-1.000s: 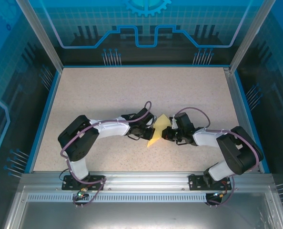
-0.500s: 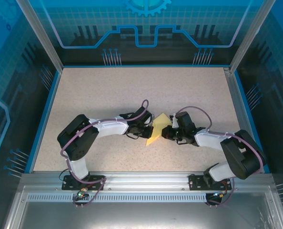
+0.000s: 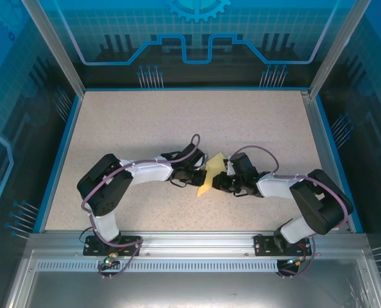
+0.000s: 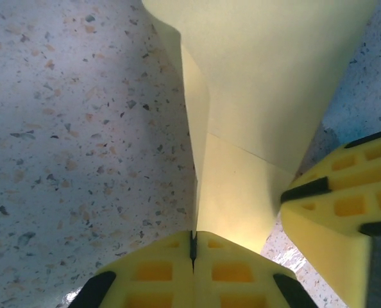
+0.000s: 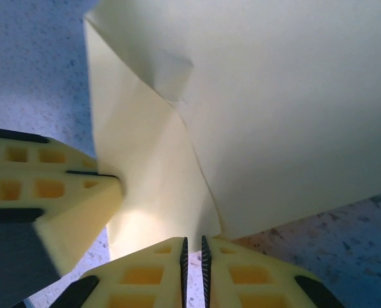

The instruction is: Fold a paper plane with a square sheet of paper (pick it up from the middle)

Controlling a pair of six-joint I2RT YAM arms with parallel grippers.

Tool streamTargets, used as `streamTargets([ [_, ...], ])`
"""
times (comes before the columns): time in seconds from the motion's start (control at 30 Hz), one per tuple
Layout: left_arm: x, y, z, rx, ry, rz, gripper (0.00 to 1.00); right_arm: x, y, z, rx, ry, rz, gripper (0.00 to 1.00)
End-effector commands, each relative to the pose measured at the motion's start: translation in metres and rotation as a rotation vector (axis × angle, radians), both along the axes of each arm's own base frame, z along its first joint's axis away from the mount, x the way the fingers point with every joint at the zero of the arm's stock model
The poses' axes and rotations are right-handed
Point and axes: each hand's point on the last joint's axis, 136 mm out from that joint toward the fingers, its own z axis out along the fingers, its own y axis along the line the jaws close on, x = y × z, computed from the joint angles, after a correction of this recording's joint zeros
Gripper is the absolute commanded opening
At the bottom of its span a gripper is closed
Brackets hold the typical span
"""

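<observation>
Left gripper (image 4: 192, 250): yellow ribbed fingers, jaws pressed together with no gap between them; a folded edge of the sheet of paper (image 4: 267, 96) is pinched in the seam.
Right gripper (image 5: 192, 256): fingers of the same yellow moulded material, jaws slightly open; the lower edge of the sheet is at that gap, not yet gripped.
Relation of the grippers: set just beside each other, facing from opposite sides of the sheet; each one's finger is seen at the edge of the other's wrist view, touching the paper.
Sheet of paper, material: thin, pale yellow, matt, smooth.
Sheet of paper, shape: partly folded, several layers overlapping; sharp straight creases are seen running away from both sets of jaws, with a small turned corner in the right wrist view.
Sheet of paper, position: between the two grippers near the middle of the bench (image 3: 177, 122), slightly toward the near edge; one pointed end is directed to the near side in the top view.
Bench, surface: flat, beige, finely speckled, bordered by a blue rim.
Arms: white and black housings, bent inward from their bases; purple cables (image 3: 254, 149) are looped over the wrists.
Surround: blue translucent panels (image 3: 197, 38) in an aluminium frame.
</observation>
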Motion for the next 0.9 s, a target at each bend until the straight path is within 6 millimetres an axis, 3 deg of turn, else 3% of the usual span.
streamTargets([
  [0.0, -0.005, -0.009, 0.011, -0.028, -0.007, -0.051, 0.04, 0.008, 0.009, 0.004, 0.015, -0.011, 0.004, 0.15],
  [0.53, -0.015, -0.034, 0.019, -0.075, -0.005, -0.130, 0.05, 0.006, 0.004, -0.013, -0.005, 0.023, -0.010, 0.06],
  [0.87, -0.020, -0.033, 0.000, -0.035, 0.034, -0.145, 0.05, 0.005, 0.000, -0.012, 0.011, 0.016, -0.013, 0.05],
])
